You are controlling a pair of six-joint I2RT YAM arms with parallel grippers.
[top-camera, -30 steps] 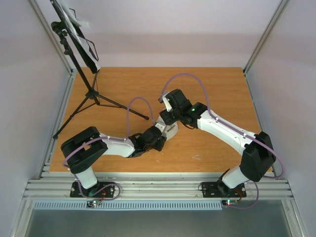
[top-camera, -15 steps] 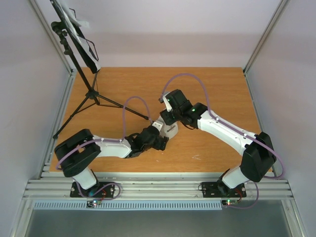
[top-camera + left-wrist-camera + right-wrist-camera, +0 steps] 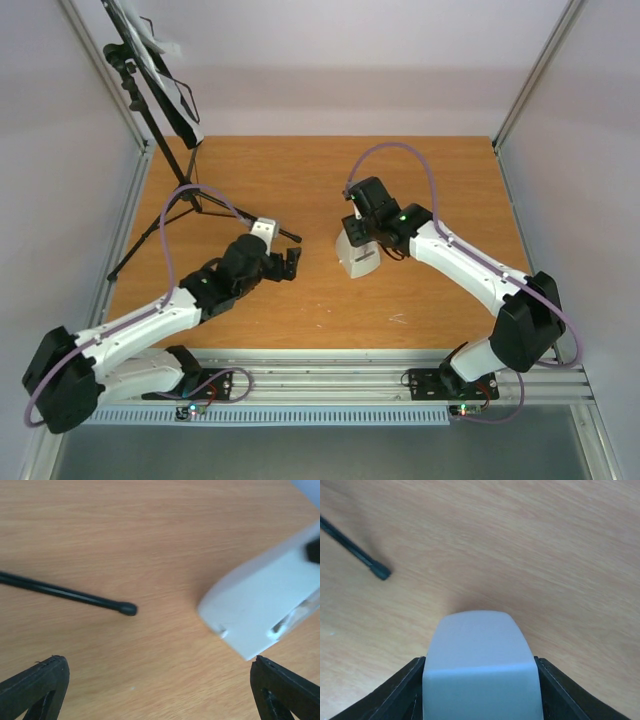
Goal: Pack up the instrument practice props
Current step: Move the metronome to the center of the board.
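The table (image 3: 450, 180) under my arms is flat orange-brown board with fine grain. Well off beyond the left gripper (image 3: 160, 680) stands the music stand (image 3: 152, 68), thin black tubing on three splayed legs with a dark tilted desk; white sheet-music pages (image 3: 163, 46) show along that desk. The metronome (image 3: 481, 670) is a smooth, pale, matte wedge with rounded corners. I have it pinched in the right gripper (image 3: 481, 700), one black finger pressed flat to each side, its rounded end pointing away from the wrist. My left gripper is spread wide and holds nothing; the metronome sits ahead of it and to its right, apart from the fingers. The rubber-tipped stand foot (image 3: 127, 609) lies ahead, slightly left.
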